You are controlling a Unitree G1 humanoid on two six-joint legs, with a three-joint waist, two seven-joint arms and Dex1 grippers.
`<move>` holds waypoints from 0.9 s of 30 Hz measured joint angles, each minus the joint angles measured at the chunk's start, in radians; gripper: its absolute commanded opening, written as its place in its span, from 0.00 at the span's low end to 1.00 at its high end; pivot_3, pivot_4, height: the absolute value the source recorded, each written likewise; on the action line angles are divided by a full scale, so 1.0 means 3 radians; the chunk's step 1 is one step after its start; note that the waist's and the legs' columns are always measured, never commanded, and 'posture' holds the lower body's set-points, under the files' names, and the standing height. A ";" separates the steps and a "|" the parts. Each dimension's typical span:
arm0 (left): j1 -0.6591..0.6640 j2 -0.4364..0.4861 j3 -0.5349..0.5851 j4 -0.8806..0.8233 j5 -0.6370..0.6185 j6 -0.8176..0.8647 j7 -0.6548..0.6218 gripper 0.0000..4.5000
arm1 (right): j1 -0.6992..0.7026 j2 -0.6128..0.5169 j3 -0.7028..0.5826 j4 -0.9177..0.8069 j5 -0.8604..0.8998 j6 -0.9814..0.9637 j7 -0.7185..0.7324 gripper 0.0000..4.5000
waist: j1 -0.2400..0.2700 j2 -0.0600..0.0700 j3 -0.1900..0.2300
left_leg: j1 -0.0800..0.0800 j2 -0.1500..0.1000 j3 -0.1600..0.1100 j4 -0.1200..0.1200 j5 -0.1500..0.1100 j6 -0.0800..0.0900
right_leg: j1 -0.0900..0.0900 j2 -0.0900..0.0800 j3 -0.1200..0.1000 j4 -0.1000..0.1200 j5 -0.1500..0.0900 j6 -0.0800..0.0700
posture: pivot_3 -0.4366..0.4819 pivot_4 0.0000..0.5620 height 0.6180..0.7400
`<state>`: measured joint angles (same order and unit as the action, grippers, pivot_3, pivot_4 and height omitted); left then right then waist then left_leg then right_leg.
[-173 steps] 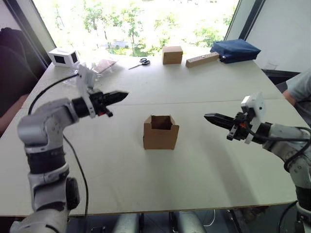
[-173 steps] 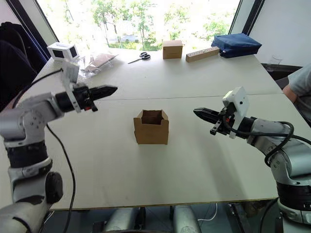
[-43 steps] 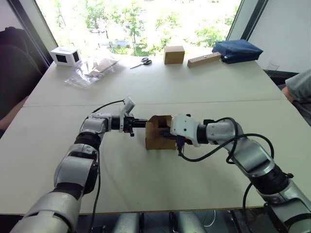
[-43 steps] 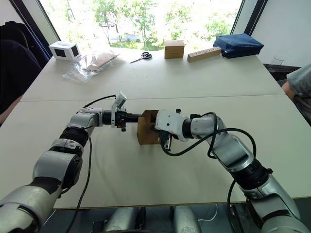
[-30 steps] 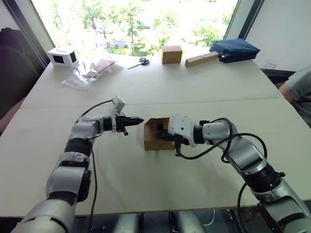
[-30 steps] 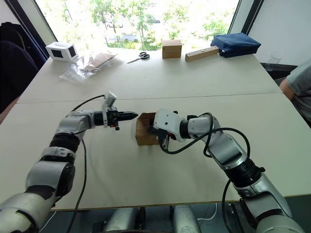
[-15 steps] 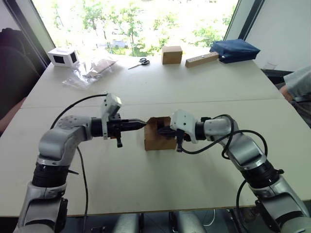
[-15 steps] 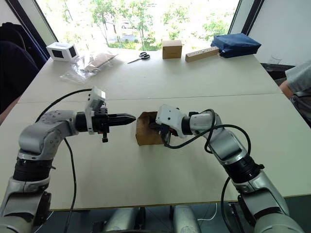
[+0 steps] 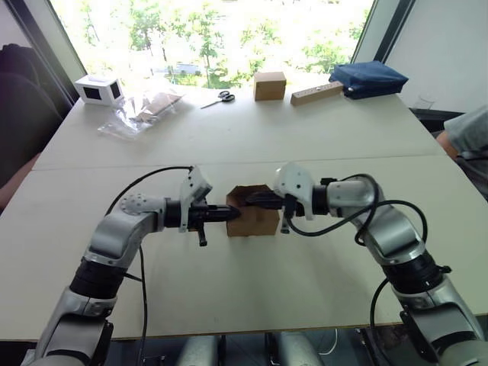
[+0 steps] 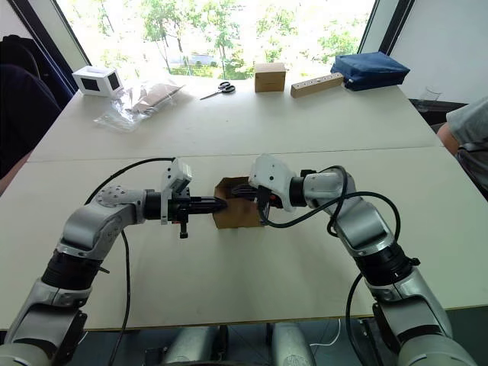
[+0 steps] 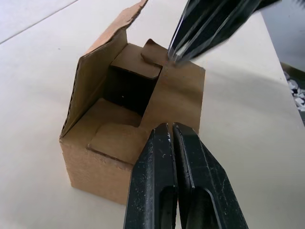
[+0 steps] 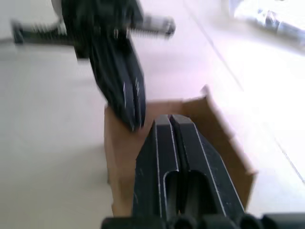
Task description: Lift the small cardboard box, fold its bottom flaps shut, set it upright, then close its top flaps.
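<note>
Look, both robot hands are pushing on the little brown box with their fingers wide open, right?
Not quite. Both hands are at the small cardboard box, but the fingers are shut, not open. The left wrist view shows the left hand closed; the right wrist view shows the right hand closed.

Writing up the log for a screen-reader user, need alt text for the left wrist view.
The left gripper, its black fingers shut together, touches the top of a small brown box whose flaps are partly folded in over a dark opening. The right gripper reaches the box's far edge from the opposite side, on a pale table.
</note>
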<state>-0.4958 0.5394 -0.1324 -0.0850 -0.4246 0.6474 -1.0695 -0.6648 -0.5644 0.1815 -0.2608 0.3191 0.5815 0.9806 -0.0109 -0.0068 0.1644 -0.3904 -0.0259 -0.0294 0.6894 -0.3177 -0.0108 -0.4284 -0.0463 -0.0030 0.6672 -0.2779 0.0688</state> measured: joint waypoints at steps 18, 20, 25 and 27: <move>0.0061 0.0055 0.0093 -0.0056 -0.0124 0.0013 0.0112 0.02 | -0.0493 0.0081 0.0541 0.0874 -0.0803 -0.0536 -0.0028 0.00 | -0.0006 0.0000 -0.0001 | 0.0003 0.0000 0.0001 -0.0010 0.0006 -0.0010 | -0.0002 0.0000 0.0000 0.0000 0.0000 0.0000 | 0.48 0.27 1.00; 0.0063 0.0082 0.0102 -0.0057 -0.0128 0.0017 0.0138 0.02 | -0.0414 0.0080 0.0578 0.0720 -0.0789 -0.0479 0.0028 0.00 | -0.0006 0.0000 -0.0001 | 0.0003 0.0000 0.0001 -0.0011 0.0005 -0.0009 | -0.0002 0.0000 0.0000 -0.0001 0.0000 0.0000 | 0.48 0.27 1.00; 0.0077 0.0097 0.0104 -0.0064 -0.0150 0.0062 0.0166 0.02 | -0.0281 0.0081 0.0590 0.0610 -0.0794 -0.0398 0.0037 0.00 | -0.0003 0.0000 -0.0001 | 0.0003 0.0000 0.0001 -0.0011 0.0003 -0.0005 | -0.0002 0.0000 0.0000 -0.0001 0.0000 0.0000 | 0.48 0.27 1.00; 0.0087 0.0103 0.0104 -0.0097 -0.0158 0.0080 0.0169 0.02 | -0.0234 0.0080 0.0605 0.0610 -0.0815 -0.0379 0.0031 0.00 | -0.0004 0.0000 -0.0001 | 0.0003 0.0000 0.0001 -0.0011 0.0003 -0.0006 | -0.0002 0.0000 0.0000 -0.0001 0.0000 0.0000 | 0.48 0.27 1.00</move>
<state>-0.4697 0.5703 -0.1011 -0.1141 -0.4719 0.6713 -1.0187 -0.7352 -0.5402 0.3630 -0.0776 0.0748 0.4679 0.9899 -0.0123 -0.0067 0.1641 -0.3895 -0.0259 -0.0292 0.6862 -0.3167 -0.0126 -0.4290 -0.0464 -0.0030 0.6670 -0.2779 0.0687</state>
